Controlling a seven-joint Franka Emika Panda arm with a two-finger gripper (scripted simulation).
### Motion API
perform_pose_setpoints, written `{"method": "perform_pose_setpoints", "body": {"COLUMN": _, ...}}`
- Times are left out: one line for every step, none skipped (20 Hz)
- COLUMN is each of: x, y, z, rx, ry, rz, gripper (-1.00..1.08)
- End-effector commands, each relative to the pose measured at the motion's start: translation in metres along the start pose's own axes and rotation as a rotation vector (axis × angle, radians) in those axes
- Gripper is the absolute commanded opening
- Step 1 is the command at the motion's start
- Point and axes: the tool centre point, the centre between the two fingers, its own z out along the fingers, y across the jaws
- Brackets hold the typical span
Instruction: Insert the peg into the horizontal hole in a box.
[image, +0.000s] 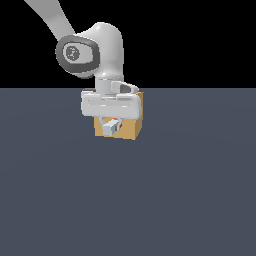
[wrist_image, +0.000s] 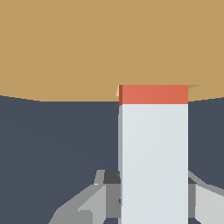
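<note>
Tightly clamped between the hand's (wrist_image: 153, 205) fingers — the peg (wrist_image: 154, 157), orange-red tip in the box's hole.

Simulated test scene, flat slate-grey floor (image: 190, 200), black void behind, plain untextured tan box (image: 134, 127)

The box (image: 131, 127) sits on the floor (image: 190, 190); the peg (image: 111, 127) is held before its face, tip in its hole.

You won't find any readable text, label, brand, number or sign here: the box (image: 131, 125), the peg (wrist_image: 154, 148) and the arm are all plain.
</note>
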Motion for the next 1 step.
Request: {"method": "perform_pose_setpoints", "body": {"x": 0.0088, "y": 0.0015, "z": -0.0008, "rx": -0.005, "ry": 0.005, "rz": -0.003, "gripper": -1.00}}
